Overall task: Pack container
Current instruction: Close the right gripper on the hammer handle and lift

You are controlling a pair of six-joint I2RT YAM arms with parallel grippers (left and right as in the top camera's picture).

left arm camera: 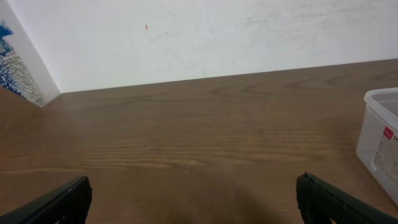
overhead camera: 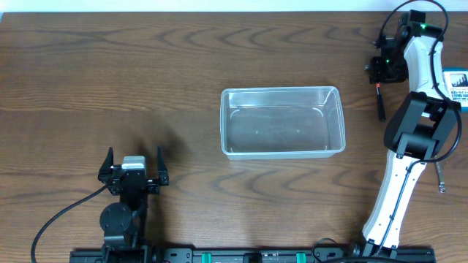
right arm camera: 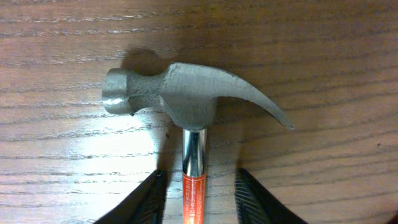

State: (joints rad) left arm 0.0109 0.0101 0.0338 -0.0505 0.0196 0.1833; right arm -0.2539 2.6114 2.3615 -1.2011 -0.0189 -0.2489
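The clear plastic container (overhead camera: 281, 90) stands empty at the table's middle; its corner shows in the left wrist view (left arm camera: 380, 130). A claw hammer (right arm camera: 186, 93) with a steel head and orange-banded shaft lies on the table at the far right; its dark handle shows in the overhead view (overhead camera: 380, 104). My right gripper (overhead camera: 385, 69) is low over the hammer, and its open fingers (right arm camera: 200, 186) straddle the shaft just below the head, with a gap on each side. My left gripper (overhead camera: 135, 159) is open and empty at the front left, its fingertips (left arm camera: 193, 196) wide apart over bare wood.
A small blue-and-white box (overhead camera: 458, 86) sits at the right edge. A thin metal tool (overhead camera: 439, 175) lies near the right edge, beside the right arm. A white wall runs along the table's far edge (left arm camera: 205, 37).
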